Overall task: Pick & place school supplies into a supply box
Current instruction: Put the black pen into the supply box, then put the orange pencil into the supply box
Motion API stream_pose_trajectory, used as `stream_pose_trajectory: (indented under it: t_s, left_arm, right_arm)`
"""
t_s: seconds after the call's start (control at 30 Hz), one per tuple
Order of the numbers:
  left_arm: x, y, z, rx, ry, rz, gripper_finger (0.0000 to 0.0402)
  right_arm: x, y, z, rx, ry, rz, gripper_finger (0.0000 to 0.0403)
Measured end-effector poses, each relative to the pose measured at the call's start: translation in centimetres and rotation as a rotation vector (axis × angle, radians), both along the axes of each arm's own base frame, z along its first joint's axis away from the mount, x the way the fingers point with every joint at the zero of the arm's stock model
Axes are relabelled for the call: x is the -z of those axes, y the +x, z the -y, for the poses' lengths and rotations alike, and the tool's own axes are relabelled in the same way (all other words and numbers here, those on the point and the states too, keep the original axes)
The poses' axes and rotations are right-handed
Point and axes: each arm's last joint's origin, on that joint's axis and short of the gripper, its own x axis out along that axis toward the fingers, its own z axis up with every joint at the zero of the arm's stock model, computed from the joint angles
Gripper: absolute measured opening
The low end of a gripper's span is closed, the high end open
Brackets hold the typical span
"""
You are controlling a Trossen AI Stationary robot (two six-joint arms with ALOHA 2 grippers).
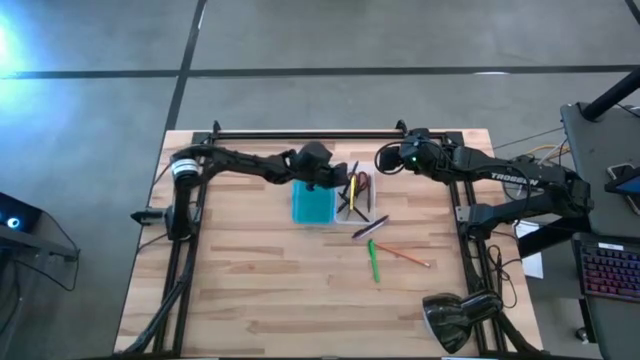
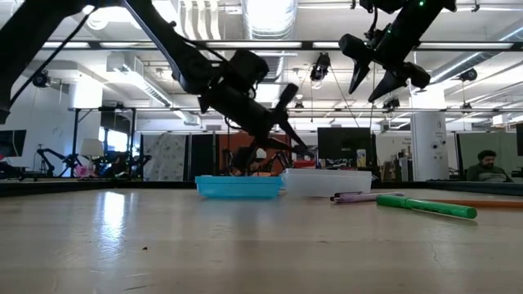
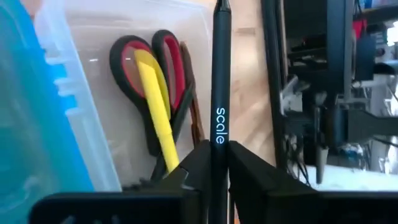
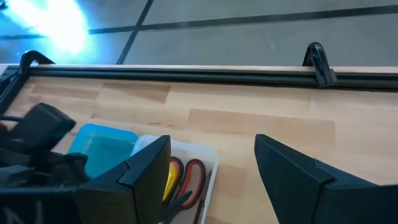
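Bench [image 1: 250,280] of pale wood carries the supply box [image 1: 314,205] near its middle, turquoise half on the left, clear half [image 1: 358,200] on the right. The left pincer [image 1: 335,180] hangs over the box's far edge, its fingers closed on a black pen [image 3: 219,99] marked "scale", held slanting above the clear half. Inside that half lie red-handled scissors [image 3: 155,68] with a yellow pencil [image 3: 155,106] across them. Just right of the box on the bench rests a purple pen [image 1: 370,227], then a green marker [image 1: 374,262], then an orange pencil [image 1: 403,255] angled to the right. The right pincer [image 1: 388,158] hovers above the bench beyond the box's far right corner, fingers [image 4: 130,180] spread wide and holding nothing
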Motion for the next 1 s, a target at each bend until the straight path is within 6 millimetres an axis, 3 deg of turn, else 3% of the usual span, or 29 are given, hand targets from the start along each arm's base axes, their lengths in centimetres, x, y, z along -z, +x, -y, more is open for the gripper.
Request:
stream_pose_trajectory:
  t_s: [0.3, 0.47, 0.73, 1.0]
  left_arm:
    - [-1.3, 1.5, -0.3, 0.050, 0.068, 0.026, 0.0086]
    - [-2.3, 1.1, 0.2, 0.289, 0.142, 0.056, 0.0090]
    - [-5.9, -4.3, 3.0, 0.561, 0.451, -0.211, 0.0091]
    - [-9.0, -9.6, 4.5, 0.558, 0.603, -0.320, 0.0092]
  right_arm:
    - [0.1, -0.1, 0.0, 0.001, -0.003, -0.015, 0.0224]
    - [0.3, 0.0, -0.3, -0.149, 0.016, -0.091, 0.0224]
    - [1.4, -0.2, -2.4, -0.614, 0.152, -0.268, 0.0224]
    - [3.1, -0.2, -6.2, -0.911, 0.274, -0.402, 0.0224]
